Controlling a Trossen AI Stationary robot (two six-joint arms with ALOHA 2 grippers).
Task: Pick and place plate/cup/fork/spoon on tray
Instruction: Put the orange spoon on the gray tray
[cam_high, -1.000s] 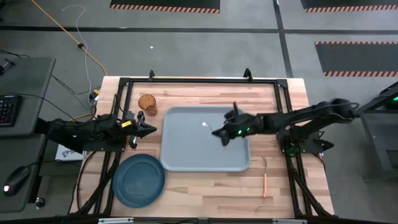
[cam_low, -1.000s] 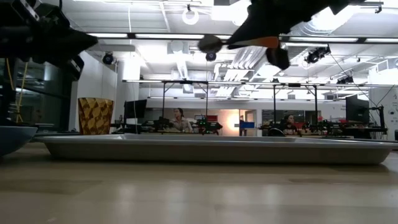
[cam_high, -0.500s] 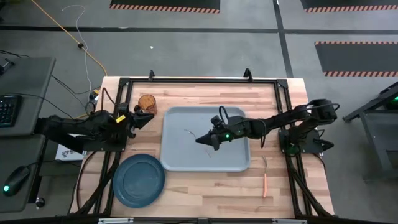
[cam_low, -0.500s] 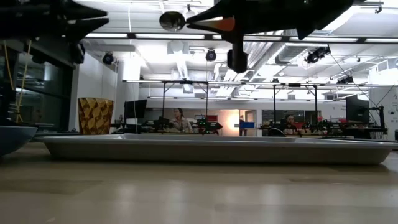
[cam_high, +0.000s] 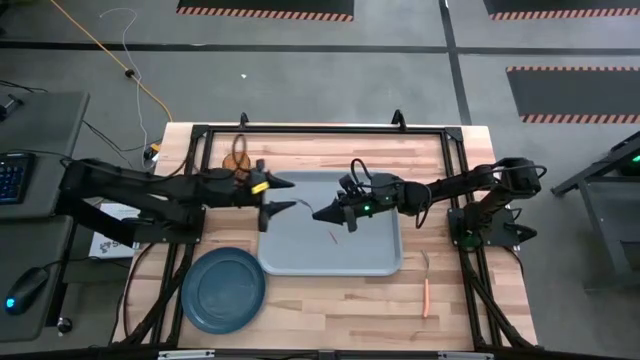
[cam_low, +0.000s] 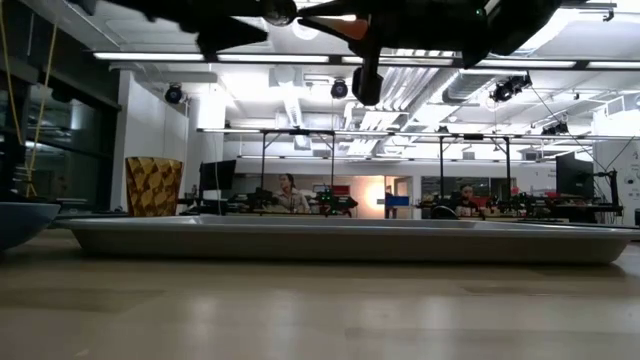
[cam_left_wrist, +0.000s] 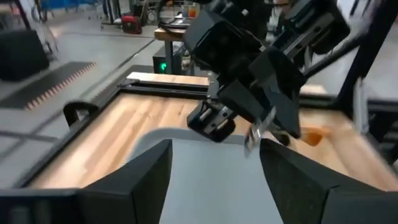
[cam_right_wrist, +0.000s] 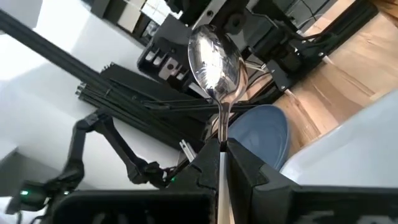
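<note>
My right gripper (cam_high: 322, 213) is shut on the spoon (cam_right_wrist: 216, 59) above the grey-blue tray (cam_high: 375, 262), over its left half. The spoon's silver bowl (cam_low: 278, 12) sticks out past the fingertips toward my left gripper (cam_high: 285, 195). That gripper is open and empty above the tray's left rim and faces the spoon. The amber cup (cam_low: 153, 186) stands on the table left of the tray's far corner, partly hidden by my left arm in the high view. The blue plate (cam_high: 223, 290) lies flat at the near left. The fork (cam_high: 427, 292) lies on the table right of the tray. My right gripper pinches the spoon between its two fingers at the thin neck just behind the bowl (cam_right_wrist: 222, 127); the orange handle (cam_low: 345, 22) runs back between the fingers. The fingers point roughly level toward the table's left, along the spoon. The spoon is lifted clear, high above the tray.
The black frame rails (cam_high: 320, 130) run along the table's edges. Bare wood lies near the front edge between the plate and the fork. People sit at desks in the room beyond the table (cam_low: 290, 190).
My right gripper has carried the spoon toward the table's left, across the tray, keeping it lifted clear. My left gripper has reached toward the table's right, from beside the cup to above the tray's left rim, close to the spoon.
</note>
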